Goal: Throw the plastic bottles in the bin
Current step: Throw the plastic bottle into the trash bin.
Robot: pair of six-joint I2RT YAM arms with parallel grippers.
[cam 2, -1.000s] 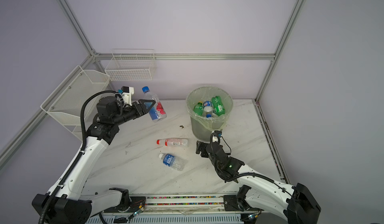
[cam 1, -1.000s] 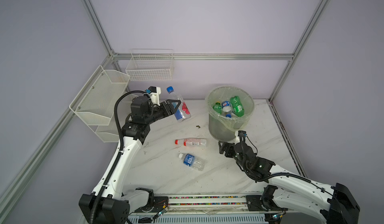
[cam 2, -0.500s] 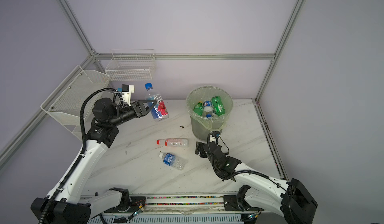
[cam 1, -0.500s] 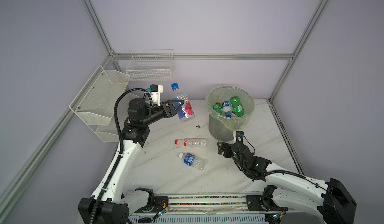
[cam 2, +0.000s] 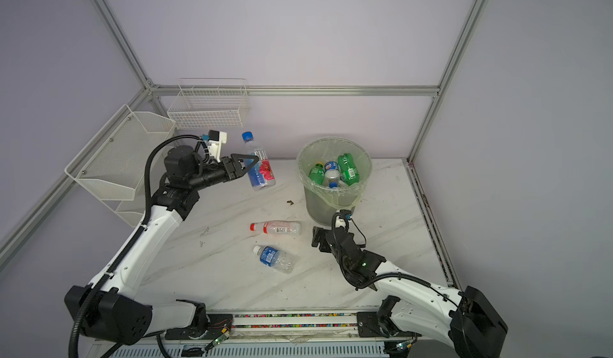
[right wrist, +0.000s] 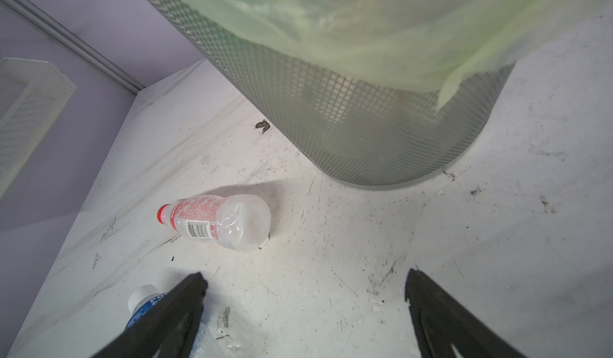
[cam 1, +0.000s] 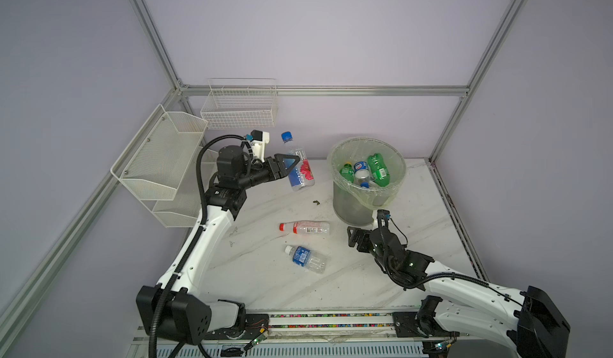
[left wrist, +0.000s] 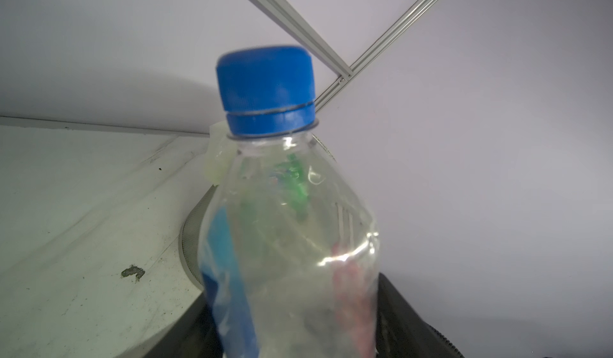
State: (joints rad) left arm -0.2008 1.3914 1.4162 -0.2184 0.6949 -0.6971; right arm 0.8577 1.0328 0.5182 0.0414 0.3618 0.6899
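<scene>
Left pincer [cam 1: 296, 160] pinching a blue-capped bottle [cam 1: 303, 175], tilted slightly, raised above the desk [cam 1: 265, 283], apart from the bin [cam 1: 351, 204]. Right pincer [right wrist: 303, 283] spread wide, holding nothing, low over the desk just beside the bin's base. Red-capped bottle [cam 1: 306, 227] and blue-labelled bottle [cam 1: 305, 257] lie on the desk; green bottles [cam 1: 376, 170] sit inside the bin.

Blue-capped bottle [cam 1: 304, 175], cap up, in the left jaws, aloft near the lined bin [cam 1: 348, 207].
</scene>
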